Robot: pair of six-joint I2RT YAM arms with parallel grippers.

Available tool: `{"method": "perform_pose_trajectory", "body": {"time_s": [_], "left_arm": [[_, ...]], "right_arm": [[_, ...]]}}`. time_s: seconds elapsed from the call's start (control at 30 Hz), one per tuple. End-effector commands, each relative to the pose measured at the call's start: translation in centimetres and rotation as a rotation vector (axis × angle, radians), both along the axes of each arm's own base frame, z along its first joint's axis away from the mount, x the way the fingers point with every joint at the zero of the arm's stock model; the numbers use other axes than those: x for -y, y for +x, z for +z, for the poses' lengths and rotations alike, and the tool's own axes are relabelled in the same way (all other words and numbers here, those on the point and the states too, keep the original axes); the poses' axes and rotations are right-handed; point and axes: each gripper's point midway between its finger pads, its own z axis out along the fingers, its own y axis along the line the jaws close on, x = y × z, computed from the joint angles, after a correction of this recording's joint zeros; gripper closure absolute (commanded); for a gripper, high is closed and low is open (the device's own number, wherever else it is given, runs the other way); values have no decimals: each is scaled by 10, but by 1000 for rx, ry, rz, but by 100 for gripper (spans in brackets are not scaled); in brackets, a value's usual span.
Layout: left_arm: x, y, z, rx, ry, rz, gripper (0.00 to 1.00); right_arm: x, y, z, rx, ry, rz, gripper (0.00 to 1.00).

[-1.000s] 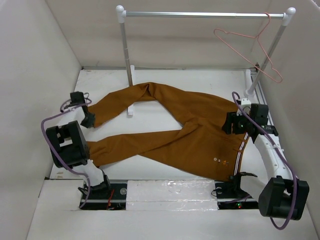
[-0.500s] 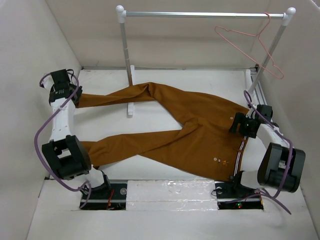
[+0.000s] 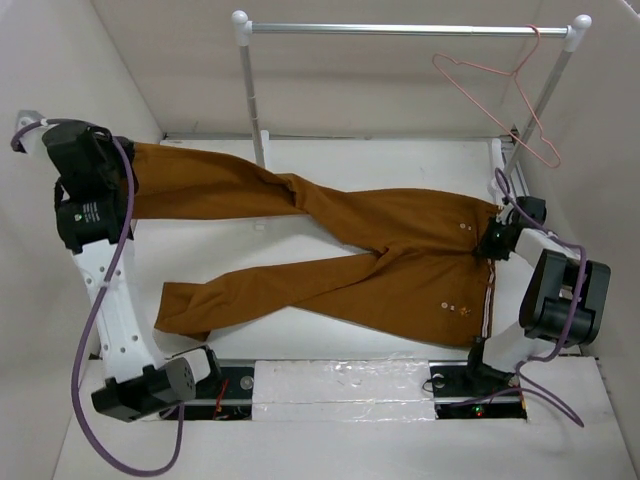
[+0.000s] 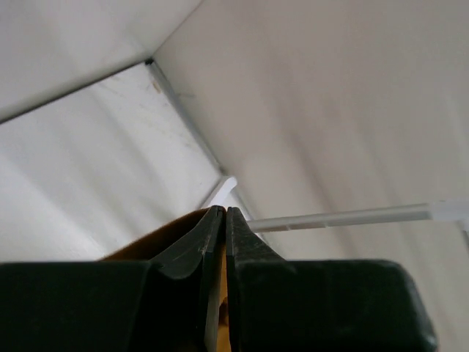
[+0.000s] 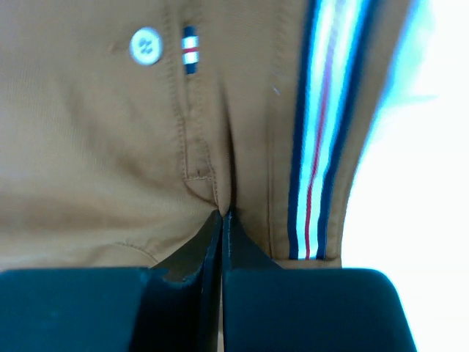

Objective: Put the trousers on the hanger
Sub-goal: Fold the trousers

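Observation:
The rust-brown trousers (image 3: 380, 255) lie spread over the table, waist to the right and legs to the left. My left gripper (image 3: 125, 175) is raised at the far left corner, shut on the cuff of the far leg; brown cloth (image 4: 157, 242) shows between the closed jaws of the left gripper (image 4: 218, 213). My right gripper (image 3: 497, 240) sits at the waist. In the right wrist view the right gripper (image 5: 221, 214) is shut on a fold of trousers (image 5: 95, 147) beside the striped lining (image 5: 315, 147). The pink hanger (image 3: 500, 90) hangs from the rail at the upper right, apart from both grippers.
A silver rail (image 3: 400, 29) on white posts (image 3: 250, 90) spans the back of the table; its left foot (image 3: 262, 215) stands by the far leg. White walls close in on the left, right and back. The rail's left post also crosses the left wrist view.
The left arm has lifted and swung to the far left corner, drawing the far trouser leg out straight. The right gripper has moved right along the waist and closed on the cloth.

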Motion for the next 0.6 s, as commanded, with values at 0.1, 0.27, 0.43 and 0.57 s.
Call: {"method": "perform_pose_trajectory", "body": {"time_s": [0.1,0.27,0.43,0.57], "left_arm": [[-12,-22,38,43,89,75,100],[-27,-14,11,-35,102,133,100],[-48,-5,-93,-226,76,219,100],[-38,20,-134,-244,-14,130,100]], "right_arm": [[75,7,23,27,-131,-205,100],[107,-13,39,4,-168,-309,100],[93,-17,46,21,-202,-272,91],[89,-27,43,25,-209,-276,100]]}}
